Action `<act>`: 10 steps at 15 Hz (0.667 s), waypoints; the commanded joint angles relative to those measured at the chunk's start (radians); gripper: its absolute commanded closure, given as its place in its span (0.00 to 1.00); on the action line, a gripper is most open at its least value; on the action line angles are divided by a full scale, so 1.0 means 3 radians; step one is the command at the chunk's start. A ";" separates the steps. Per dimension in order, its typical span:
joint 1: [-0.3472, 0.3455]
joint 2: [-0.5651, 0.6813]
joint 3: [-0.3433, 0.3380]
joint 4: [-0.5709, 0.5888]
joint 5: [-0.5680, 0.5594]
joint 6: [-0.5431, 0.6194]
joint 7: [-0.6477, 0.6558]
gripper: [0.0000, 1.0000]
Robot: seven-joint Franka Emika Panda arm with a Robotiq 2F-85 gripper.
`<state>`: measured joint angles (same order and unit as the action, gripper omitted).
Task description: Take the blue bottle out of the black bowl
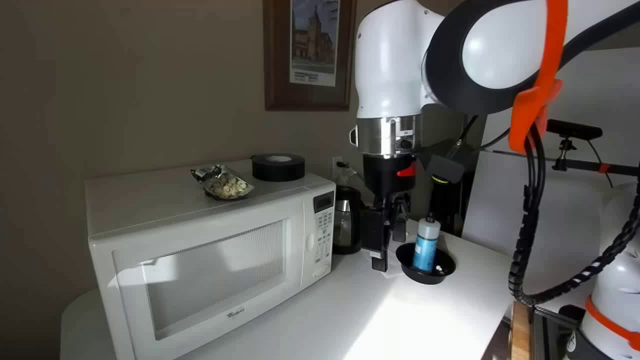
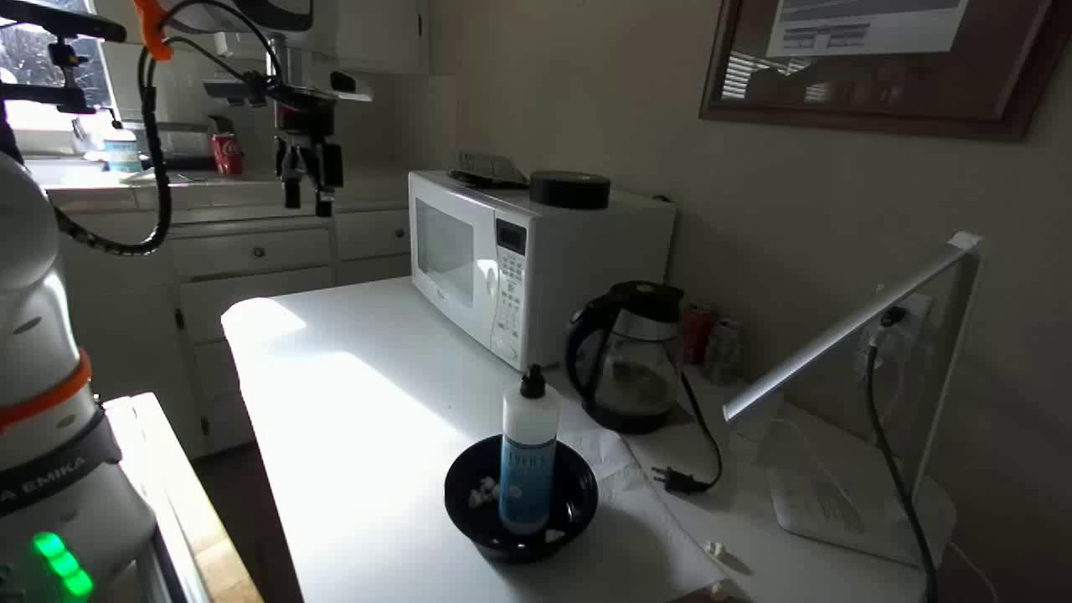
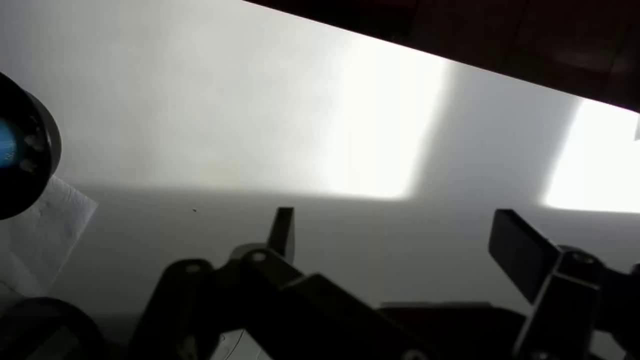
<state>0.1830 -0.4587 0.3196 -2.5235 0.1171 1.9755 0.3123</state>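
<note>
The blue bottle, with a pale top and black cap, stands in the black bowl in both exterior views (image 1: pixel 425 252) (image 2: pixel 528 469). The black bowl (image 1: pixel 419 278) (image 2: pixel 512 548) sits on the white table and holds a few small pale pieces. In the wrist view, part of the bowl (image 3: pixel 52 132) shows at the left edge, with a bit of the blue bottle (image 3: pixel 7 144) inside; the rest is cut off. My gripper (image 1: pixel 389 250) (image 2: pixel 308 201) is open and empty, well above the table and apart from bowl and bottle. Its spread fingers (image 3: pixel 394 220) have only tabletop between them.
A white microwave (image 1: pixel 215 270) (image 2: pixel 586 268) bears a black tape roll (image 1: pixel 278 168) and an open snack bag (image 1: pixel 222 182). A dark kettle (image 2: pixel 632 360), a plug with cord (image 2: pixel 682 481), a lamp (image 2: pixel 846 327) and paper (image 3: pixel 47 230) are near the bowl.
</note>
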 commanded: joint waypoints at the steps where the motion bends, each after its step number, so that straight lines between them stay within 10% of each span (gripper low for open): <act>1: 0.0042 0.0007 -0.0039 0.0004 -0.0019 -0.0003 0.0017 0.00; 10: -0.0012 -0.0343 -0.0216 -0.0302 -0.0003 -0.0036 -0.0042 0.00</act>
<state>0.1827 -0.4689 0.2973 -2.5338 0.1147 1.9729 0.3118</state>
